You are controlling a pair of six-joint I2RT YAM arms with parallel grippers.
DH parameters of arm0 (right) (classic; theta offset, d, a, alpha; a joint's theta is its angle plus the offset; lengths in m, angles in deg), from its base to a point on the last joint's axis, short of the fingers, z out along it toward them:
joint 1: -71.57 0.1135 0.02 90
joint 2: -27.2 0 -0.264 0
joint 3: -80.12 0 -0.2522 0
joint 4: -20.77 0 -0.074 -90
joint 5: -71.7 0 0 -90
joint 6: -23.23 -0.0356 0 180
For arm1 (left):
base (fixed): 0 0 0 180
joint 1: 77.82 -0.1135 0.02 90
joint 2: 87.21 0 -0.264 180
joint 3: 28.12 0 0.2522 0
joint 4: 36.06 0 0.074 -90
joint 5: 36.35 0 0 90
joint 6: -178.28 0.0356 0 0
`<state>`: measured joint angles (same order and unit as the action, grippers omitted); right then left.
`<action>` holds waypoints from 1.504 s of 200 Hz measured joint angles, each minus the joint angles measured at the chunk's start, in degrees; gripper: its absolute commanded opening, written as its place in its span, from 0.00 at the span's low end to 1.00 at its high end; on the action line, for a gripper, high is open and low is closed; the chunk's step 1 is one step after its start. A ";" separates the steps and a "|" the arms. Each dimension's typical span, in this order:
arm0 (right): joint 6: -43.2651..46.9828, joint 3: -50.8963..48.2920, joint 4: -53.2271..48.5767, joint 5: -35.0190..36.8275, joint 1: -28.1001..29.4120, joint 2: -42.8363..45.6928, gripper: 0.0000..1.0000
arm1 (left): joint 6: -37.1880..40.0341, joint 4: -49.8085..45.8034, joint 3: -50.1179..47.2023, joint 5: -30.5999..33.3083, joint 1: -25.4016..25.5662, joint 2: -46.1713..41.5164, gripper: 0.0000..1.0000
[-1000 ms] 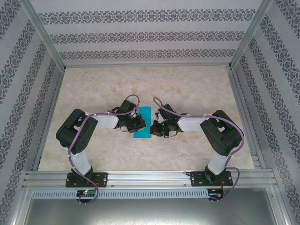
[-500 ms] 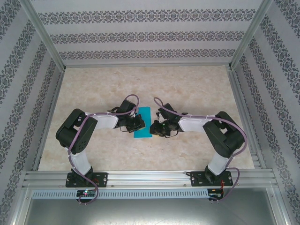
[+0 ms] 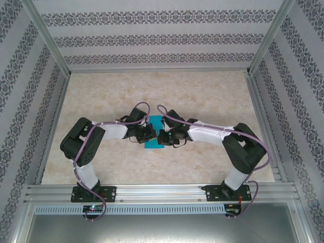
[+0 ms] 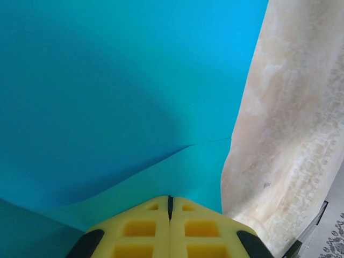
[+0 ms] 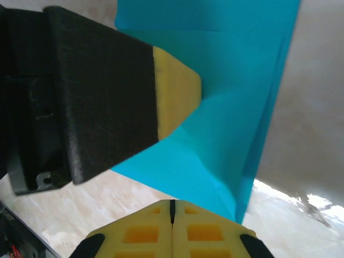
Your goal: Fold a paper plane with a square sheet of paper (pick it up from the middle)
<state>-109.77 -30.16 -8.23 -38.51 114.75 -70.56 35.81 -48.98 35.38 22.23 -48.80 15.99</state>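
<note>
The right arm is reaching further left than a second ago; the right gripper (image 3: pixel 163 135) is crowding the left gripper (image 3: pixel 150 132) over the folded teal paper (image 3: pixel 153 144) at centre frame; both jaws are pressing shut, seemingly gripping nothing; one should be pinning while the other is moving raised above the paper.

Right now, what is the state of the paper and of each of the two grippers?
paper: partly folded into creased layers, lying on the table
left gripper: shut, tip over the paper
right gripper: shut, tip at the paper's edge
</note>
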 measured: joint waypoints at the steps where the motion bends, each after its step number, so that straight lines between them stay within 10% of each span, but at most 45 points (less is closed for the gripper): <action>1: 0.00 0.13 -0.02 -0.02 0.07 -0.15 0.03 | 0.00 0.00 0.00 0.00 0.00 0.00 0.07; 301: 1.77 -5.97 -1.11 -0.20 -2.78 0.20 0.00 | 0.00 2.56 -1.53 -1.95 -1.03 0.00 0.07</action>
<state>-108.00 -36.13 -9.35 -38.71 111.97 -70.36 35.81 -46.43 33.85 20.28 -49.83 15.99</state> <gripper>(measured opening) 0.040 0.071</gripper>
